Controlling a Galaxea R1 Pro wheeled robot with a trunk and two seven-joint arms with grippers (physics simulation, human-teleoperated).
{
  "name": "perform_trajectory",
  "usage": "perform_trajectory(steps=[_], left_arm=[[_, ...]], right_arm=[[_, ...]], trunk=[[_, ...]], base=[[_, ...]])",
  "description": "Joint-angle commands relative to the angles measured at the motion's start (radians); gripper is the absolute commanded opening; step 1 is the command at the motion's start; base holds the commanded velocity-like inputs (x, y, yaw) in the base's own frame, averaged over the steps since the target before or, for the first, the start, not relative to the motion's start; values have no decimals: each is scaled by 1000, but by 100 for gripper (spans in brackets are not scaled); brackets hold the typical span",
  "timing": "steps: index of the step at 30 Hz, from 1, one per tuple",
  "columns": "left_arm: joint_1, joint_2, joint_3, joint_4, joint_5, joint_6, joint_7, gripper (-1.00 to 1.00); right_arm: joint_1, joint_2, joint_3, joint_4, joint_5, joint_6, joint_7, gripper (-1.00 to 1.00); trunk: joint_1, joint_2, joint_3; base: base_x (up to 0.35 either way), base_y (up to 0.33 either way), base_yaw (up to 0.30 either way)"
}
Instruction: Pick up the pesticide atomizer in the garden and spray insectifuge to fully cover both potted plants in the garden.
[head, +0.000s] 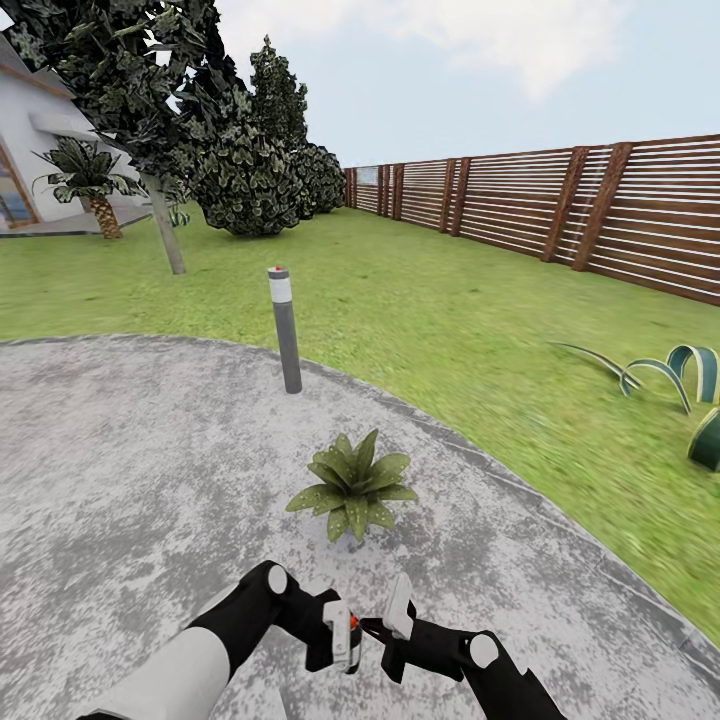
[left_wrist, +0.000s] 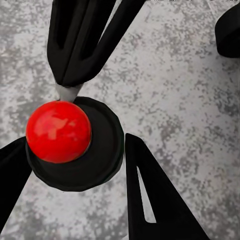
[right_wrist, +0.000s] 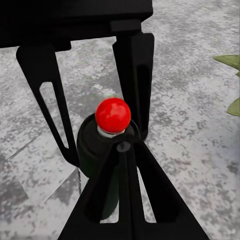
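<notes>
Both arms met low over the grey paved patio (head: 120, 480). The left claw (head: 340, 640) and right claw (head: 392, 622) faced each other there, with the pesticide atomizer (head: 355, 625) between them. Seen from the left wrist, the atomizer (left_wrist: 75, 145) showed a dark round body and a red ball top, and black fingers (left_wrist: 150, 200) stood on both sides of it, closed narrowly around it. From the right wrist, the left claw's fingers (right_wrist: 132, 80) framed the same bottle (right_wrist: 102, 160). Whether they pressed on it could not be told.

Just ahead of the claws, a potted plant (head: 352, 484) sat on the patio, a low rosette of pointed green leaves. Beyond it a grey bollard (head: 285, 330) stood at the patio's edge, with lawn (head: 430, 300) and a brown slatted fence (head: 560, 205) behind.
</notes>
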Motion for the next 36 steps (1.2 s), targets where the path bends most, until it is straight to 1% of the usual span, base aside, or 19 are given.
perform_trajectory(steps=[1,5,9,11,20,21,23,24,27,30,32,33,34,35,36], left_arm=[[0,-2,1,-1,-9,-10,-1,-100],[0,-4,1,0,-9,-10,-1,-100],[0,5,5,5,-10,-10,0,-100],[0,14,4,11,-13,-9,0,-100],[1,138,2,21,-11,-9,1,-100],[2,154,2,24,-11,-9,1,-100],[24,193,3,33,-11,-10,1,-100],[34,211,3,35,-12,-11,1,-100],[52,250,4,37,-12,-12,1,-100],[59,270,8,37,-11,-10,15,-100],[61,277,10,42,-9,-8,65,-100],[62,278,15,51,-2,-7,112,-100],[63,279,35,68,20,-6,166,-100],[63,279,54,81,39,-6,199,-100],[63,280,90,104,74,-6,245,-100]], right_arm=[[-1,0,-1,-1,5,-3,1,-100],[0,0,-1,-1,6,-3,1,-100],[-1,0,-1,-1,6,-4,1,-100],[-1,0,-1,-1,6,-4,1,-100],[-1,0,-1,0,6,-4,1,-100],[-1,0,-1,0,6,-4,1,-100],[0,0,-1,1,6,-5,1,-100],[0,0,-1,2,6,-5,1,100],[0,-2,-2,2,6,-5,1,100],[0,-3,-2,2,8,-5,-3,100],[1,-6,-4,1,8,-6,-7,100],[0,-8,-6,1,8,-7,-9,100],[0,-12,-9,1,8,-7,-20,100],[1,-18,-10,1,8,-7,-38,100],[1,-33,-11,3,7,-7,-83,100]], trunk=[[0,0,-1],[0,0,-1],[0,0,-1],[0,0,-1],[0,0,-1],[0,0,-1],[0,0,-1],[0,0,-1],[0,0,-1],[0,0,-1],[0,0,-1],[0,0,-1],[0,0,-1],[0,0,-1],[0,0,-1]], base=[[0,0,0],[0,0,0],[0,0,0],[0,0,0],[0,0,0],[0,0,0],[0,0,0],[0,0,0],[0,0,0],[0,0,0],[0,0,0],[0,0,0],[0,0,0],[0,0,0],[0,0,0]])
